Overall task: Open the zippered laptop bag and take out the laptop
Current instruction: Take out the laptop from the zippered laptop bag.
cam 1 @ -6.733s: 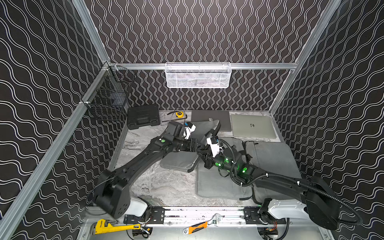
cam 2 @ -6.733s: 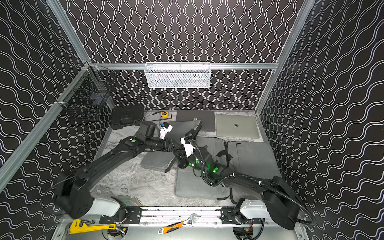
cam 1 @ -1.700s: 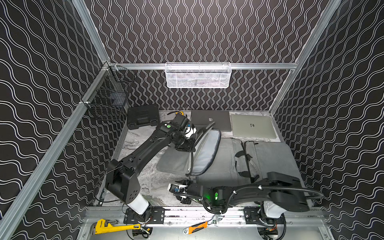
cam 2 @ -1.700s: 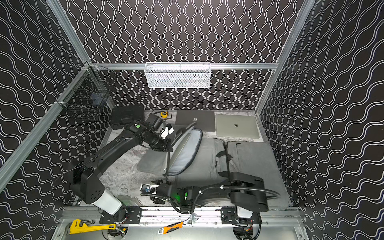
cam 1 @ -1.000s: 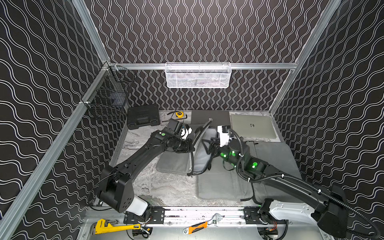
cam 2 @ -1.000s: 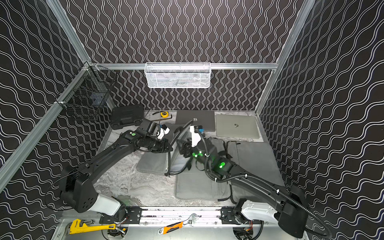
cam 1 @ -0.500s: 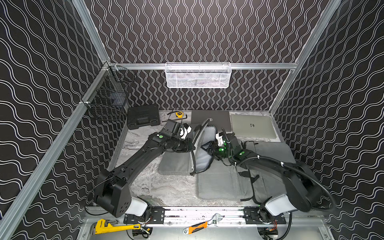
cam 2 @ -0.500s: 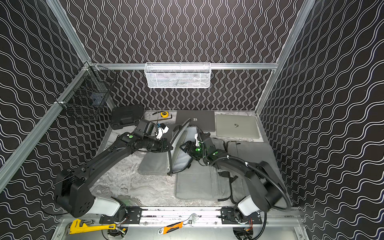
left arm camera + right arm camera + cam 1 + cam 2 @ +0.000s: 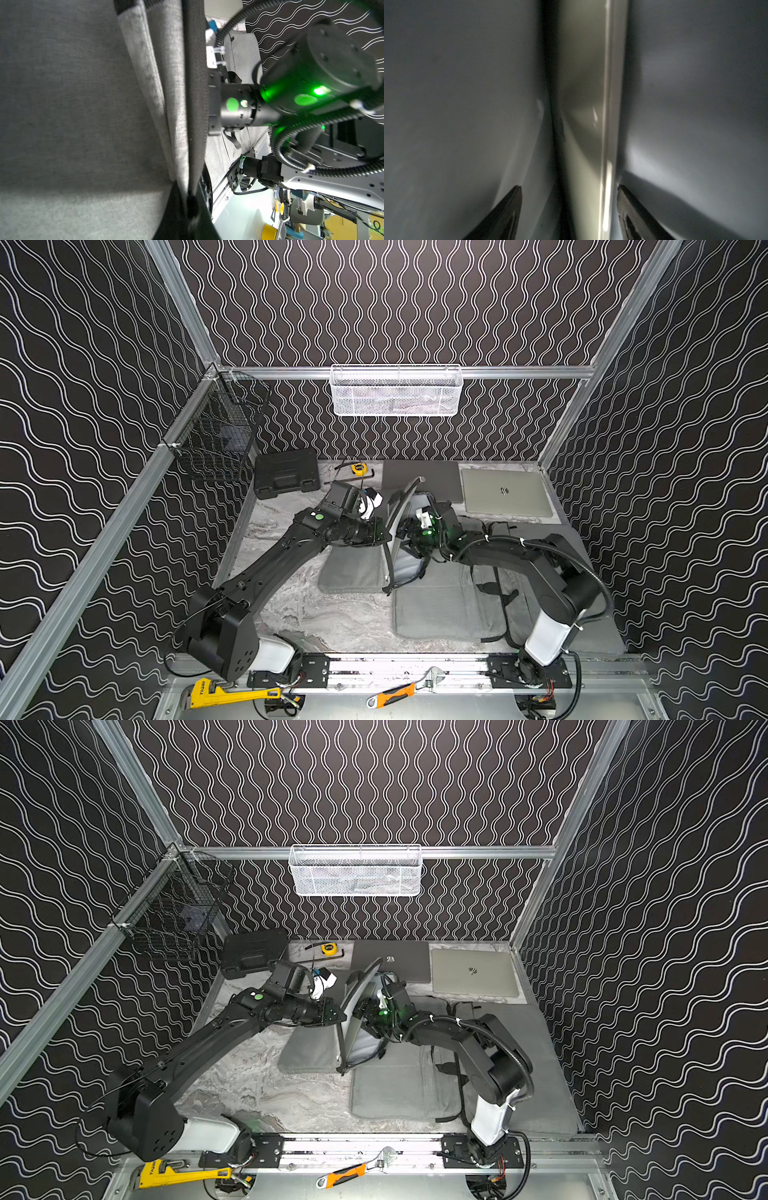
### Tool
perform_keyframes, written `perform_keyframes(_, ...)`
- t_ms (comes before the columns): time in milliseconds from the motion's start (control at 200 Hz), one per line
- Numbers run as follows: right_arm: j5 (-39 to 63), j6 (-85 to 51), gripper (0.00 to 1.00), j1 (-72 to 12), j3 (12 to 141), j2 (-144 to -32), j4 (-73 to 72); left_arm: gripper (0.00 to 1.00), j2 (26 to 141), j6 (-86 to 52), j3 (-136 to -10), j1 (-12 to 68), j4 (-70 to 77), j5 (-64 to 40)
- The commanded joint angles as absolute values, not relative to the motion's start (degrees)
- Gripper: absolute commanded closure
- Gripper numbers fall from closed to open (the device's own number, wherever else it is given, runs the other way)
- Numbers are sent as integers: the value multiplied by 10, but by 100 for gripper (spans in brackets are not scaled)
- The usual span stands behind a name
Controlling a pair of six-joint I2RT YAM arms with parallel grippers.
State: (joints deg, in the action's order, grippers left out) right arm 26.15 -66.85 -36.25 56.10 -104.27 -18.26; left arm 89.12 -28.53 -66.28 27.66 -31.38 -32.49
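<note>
- Two closed laptops lie at the back of the marble-patterned counter (image 9: 332, 622): a dark grey laptop (image 9: 432, 479) beside a silver laptop (image 9: 505, 497), each with a logo too small to read.
- Mid-counter lies the grey fabric zippered laptop bag (image 9: 353, 572), unzipped, its flap (image 9: 399, 506) standing upright.
- Clamped shut on the flap's edge is the left pincer (image 9: 384, 531).
- Inside the bag, the right pincer (image 9: 569, 193) has its fingers apart, astride the edge of the pale metal laptop (image 9: 583, 124).
- On the front rail, the yellow pipe wrench (image 9: 224, 695) carries black lettering, not legible.
</note>
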Motion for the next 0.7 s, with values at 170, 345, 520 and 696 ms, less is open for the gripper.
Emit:
perform_keyframes(170, 247, -675, 36, -386, 608, -1084, -210, 100, 875, -245, -681, 276, -330, -315)
perform_keyframes(345, 258, -642, 48, -409, 664, -1138, -204, 100, 857, -224, -683, 276, -375, -278)
perform_keyframes(520, 243, -602, 79, -444, 732, -1169, -187, 100, 857, -187, -706, 275, -481, -176)
perform_keyframes(696, 259, -582, 99, -463, 801, -1207, -175, 100, 853, -164, -710, 274, -541, -74)
